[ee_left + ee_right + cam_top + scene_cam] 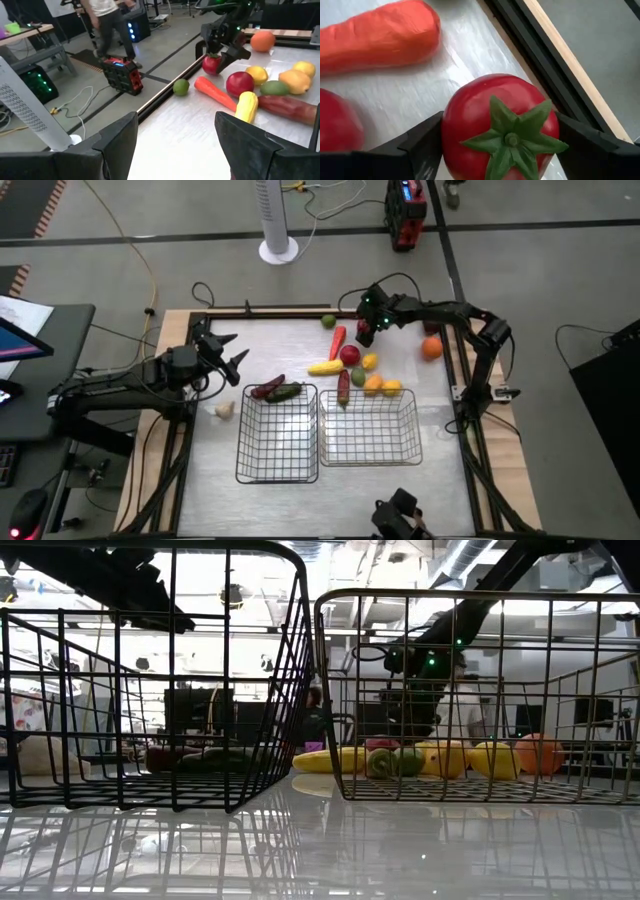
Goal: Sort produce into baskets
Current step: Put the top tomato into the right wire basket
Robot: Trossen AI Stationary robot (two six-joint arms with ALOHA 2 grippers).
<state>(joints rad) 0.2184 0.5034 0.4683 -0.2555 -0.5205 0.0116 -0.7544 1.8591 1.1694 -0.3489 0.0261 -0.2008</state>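
My right gripper (365, 335) is at the table's far side, shut on a red tomato (500, 125) with a green calyx; it also shows in the left wrist view (211, 64). Beside it lie a long red piece (337, 342), a lime (328, 321), a red round piece (350, 355), yellow pieces (325, 367) and an orange (431, 348). Garlic (224, 409) lies at the left. Two wire baskets (277, 435) (368, 427) stand side by side near the front. My left gripper (228, 358) is open and empty at the left, above the table. My right gripper pinches the tomato's two opposite sides (451, 135) between its two fingers (422, 142). The fingers come from above, pointing down, and the calyx on top faces the wrist. Whether the tomato's underside is still on the table, I cannot tell.
A maroon piece (267, 388) and a dark green piece (286, 391) lie at the left basket's far rim. A long maroon piece (343, 387) lies at the right basket's far rim. A black frame (300, 313) edges the table. A person stands in the room beyond (107, 20).
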